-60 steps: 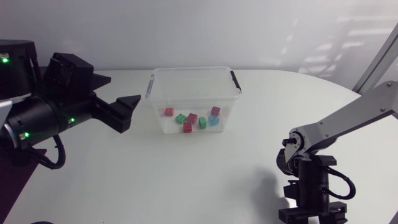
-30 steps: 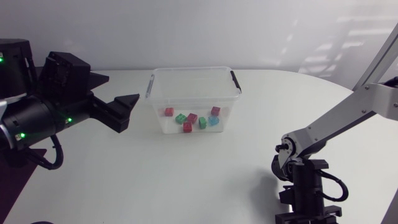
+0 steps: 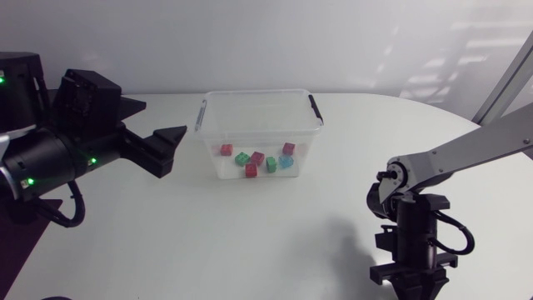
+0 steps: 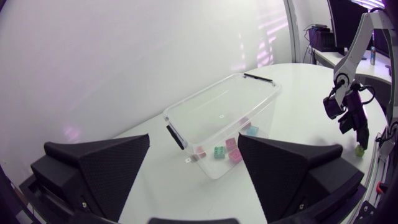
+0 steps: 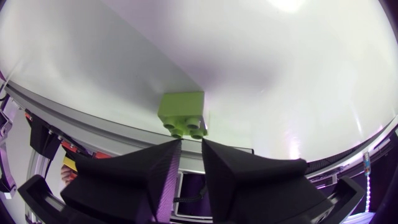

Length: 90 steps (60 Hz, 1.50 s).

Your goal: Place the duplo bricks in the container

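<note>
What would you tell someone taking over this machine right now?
Left gripper: open, empty, beside the container.
Right gripper: narrowly open, empty, with a lime brick just ahead of its fingertips, near the table's edge.
Done: several bricks lie inside the container.
To do: grasp the lime brick and drop it in the container.

— Bright in here, isn't it? The table (image 3: 250, 225) is evenly lit, almost washed white.

— Yes. The only soft shadow lies beside the right gripper (image 3: 414, 290), with a thin one under the green brick (image 5: 182, 112). There's a hot glare patch on the tabletop past that brick.
</note>
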Each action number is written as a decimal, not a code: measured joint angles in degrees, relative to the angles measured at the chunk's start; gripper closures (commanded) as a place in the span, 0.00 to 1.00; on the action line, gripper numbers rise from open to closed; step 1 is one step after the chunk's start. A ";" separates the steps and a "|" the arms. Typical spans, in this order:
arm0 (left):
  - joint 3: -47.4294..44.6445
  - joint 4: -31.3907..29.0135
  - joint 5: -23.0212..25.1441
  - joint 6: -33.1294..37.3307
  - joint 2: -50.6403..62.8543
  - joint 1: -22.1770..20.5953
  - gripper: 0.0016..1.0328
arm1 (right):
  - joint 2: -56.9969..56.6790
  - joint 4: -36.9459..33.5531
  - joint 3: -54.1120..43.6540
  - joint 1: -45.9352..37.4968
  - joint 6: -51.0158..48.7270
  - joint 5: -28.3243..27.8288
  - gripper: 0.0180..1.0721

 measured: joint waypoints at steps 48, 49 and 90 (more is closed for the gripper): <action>0.00 -0.20 -0.17 0.04 -0.85 0.00 0.04 | 1.14 3.85 1.90 5.18 0.22 1.49 0.55; 0.00 -0.20 -0.15 0.02 -0.85 0.02 0.04 | 1.14 3.89 1.81 5.16 0.22 1.49 0.59; -0.02 -0.46 -0.42 0.04 -1.79 0.35 0.04 | -10.12 -11.89 29.73 5.27 0.57 -0.24 0.86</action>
